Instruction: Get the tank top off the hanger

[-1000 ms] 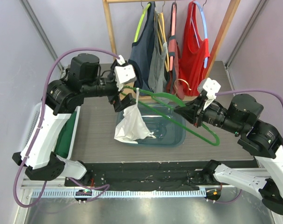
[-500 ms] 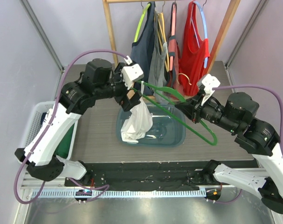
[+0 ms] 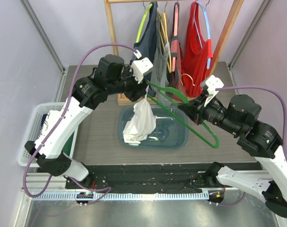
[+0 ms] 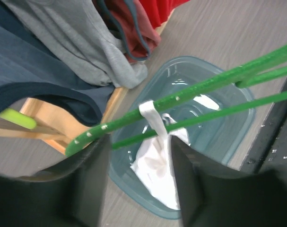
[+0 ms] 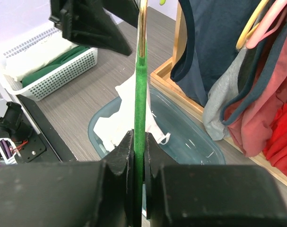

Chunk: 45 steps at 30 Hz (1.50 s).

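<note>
Left hand [image 4: 138, 158] straddles tank top [image 4: 155, 168] strap under hanger [image 4: 204, 85].

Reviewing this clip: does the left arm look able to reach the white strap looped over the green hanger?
Probably yes. The left end effector is open, and the strap lies just ahead of its fingers with nothing in between. The right end effector grips the green hanger.

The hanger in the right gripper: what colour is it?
Green hanger; clearest in the right wrist view.
</note>
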### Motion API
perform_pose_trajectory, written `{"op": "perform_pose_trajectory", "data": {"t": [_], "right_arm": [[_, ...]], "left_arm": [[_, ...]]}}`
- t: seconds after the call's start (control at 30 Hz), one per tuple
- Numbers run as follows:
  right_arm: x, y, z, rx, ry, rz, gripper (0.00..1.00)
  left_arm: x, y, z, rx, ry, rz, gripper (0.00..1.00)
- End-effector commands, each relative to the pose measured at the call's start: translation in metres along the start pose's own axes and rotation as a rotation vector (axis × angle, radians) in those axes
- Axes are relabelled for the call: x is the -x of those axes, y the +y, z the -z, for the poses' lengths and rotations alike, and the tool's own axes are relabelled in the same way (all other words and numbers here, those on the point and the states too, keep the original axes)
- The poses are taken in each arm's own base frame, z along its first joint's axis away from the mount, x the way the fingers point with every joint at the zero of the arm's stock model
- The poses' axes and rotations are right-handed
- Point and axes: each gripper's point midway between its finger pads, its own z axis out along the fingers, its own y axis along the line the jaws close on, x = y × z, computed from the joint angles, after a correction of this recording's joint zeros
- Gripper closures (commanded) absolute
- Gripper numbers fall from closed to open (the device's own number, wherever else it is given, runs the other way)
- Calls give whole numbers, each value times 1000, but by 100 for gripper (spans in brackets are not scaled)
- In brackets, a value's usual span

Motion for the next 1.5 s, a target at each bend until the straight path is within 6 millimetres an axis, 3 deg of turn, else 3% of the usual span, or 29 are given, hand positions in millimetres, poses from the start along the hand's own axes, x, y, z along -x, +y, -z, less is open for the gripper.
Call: {"op": "perform_pose_trajectory", "data": {"t": [0.0, 0.17, 0.33, 0.47, 0.57, 0.77, 0.97, 1.2, 1.33, 1.47], "right_arm": [[26, 10, 1, 47, -103, -35, 99], [27, 14, -3, 64, -114, -64, 99], [23, 12, -9, 56, -105, -74, 99], [20, 7, -12, 27, -93, -71, 99], [20, 5, -13, 19, -93, -70, 99], [18, 3, -14, 9, -86, -64, 99], [18, 1, -13, -8, -82, -62, 99], [17, 0, -18, -9, -78, -72, 98], [19, 2, -19, -4, -85, -79, 99], [19, 2, -20, -3, -82, -79, 99]], "left_arm": [[29, 19, -2, 105, -85, -6, 61], [25, 17, -11, 140, -62, -11, 73], [28, 5, -10, 104, -67, -14, 77], [26, 6, 0, 118, -69, -12, 55], [19, 8, 8, 138, -55, -32, 50], [-2, 19, 17, 210, 0, -87, 49], [-17, 32, 29, 286, 33, -110, 54], [-3, 18, 27, 186, -36, 82, 51], [5, 9, 17, 133, -63, 194, 40], [17, -2, 10, 73, -88, 273, 36]]}}
